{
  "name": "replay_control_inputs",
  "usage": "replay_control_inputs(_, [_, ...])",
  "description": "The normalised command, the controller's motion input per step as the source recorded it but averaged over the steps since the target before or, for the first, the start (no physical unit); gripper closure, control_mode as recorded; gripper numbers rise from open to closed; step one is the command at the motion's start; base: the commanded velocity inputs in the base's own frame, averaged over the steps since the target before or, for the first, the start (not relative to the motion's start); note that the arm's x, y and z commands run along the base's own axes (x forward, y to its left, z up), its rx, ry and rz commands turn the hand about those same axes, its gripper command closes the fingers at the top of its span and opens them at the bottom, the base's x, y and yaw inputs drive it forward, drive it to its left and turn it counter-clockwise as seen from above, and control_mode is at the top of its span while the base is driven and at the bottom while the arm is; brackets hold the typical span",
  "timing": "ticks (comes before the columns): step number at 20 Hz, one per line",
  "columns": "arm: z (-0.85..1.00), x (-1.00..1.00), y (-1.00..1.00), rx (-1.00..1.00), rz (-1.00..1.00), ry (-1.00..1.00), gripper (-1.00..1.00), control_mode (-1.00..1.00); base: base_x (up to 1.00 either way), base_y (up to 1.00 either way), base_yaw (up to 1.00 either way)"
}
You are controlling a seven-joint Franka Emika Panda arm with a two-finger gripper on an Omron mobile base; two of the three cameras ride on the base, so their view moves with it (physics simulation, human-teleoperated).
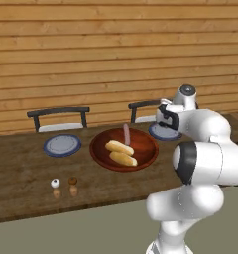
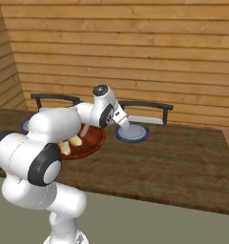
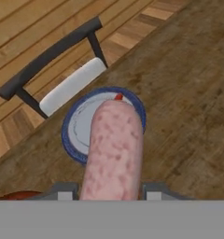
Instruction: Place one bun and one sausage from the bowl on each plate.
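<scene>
In the hand view my gripper (image 3: 111, 190) is shut on a pinkish-red sausage (image 3: 115, 149), which sticks out over the right plate (image 3: 76, 126), a grey-white disc with a dark blue rim. The hand (image 1: 166, 118) hovers above that plate (image 1: 160, 133), which the arm partly hides. The brown wooden bowl (image 1: 143, 144) holds two golden buns (image 1: 119, 147) (image 1: 123, 158) and a second sausage (image 1: 126, 132) at its far side. The left plate (image 1: 62, 145) lies bare. From the right, the gripper (image 2: 121, 122) hangs just above the plate (image 2: 133, 133), beside the bowl (image 2: 90, 138).
Two dark chairs (image 1: 59, 118) (image 2: 145, 108) stand behind the wooden table (image 1: 22, 168). A white shaker (image 1: 55, 184) and a brown shaker (image 1: 73, 182) sit near the table's front edge. A wooden plank wall runs along the back.
</scene>
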Motion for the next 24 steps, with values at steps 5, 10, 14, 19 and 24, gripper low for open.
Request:
replay_control_inputs(5, [0.00, 0.45, -0.01, 0.00, 0.00, 0.04, 1.00, -1.00, 0.00, 0.00, 0.00])
replay_control_inputs(10, [-0.07, 0.46, -0.06, 0.00, 0.00, 0.01, 1.00, -1.00, 0.00, 0.00, 0.00])
replay_control_inputs(14, [-0.48, 0.45, -0.52, 0.01, 0.06, 0.05, 1.00, -1.00, 0.00, 0.00, 0.00])
replay_control_inputs(19, [-0.67, 0.46, -0.10, 0.00, 0.01, 0.13, 1.00, -1.00, 0.00, 0.00, 0.00])
replay_control_inputs(24, [-0.57, 0.36, -0.17, 0.00, 0.00, 0.07, 1.00, -1.00, 0.00, 0.00, 0.00])
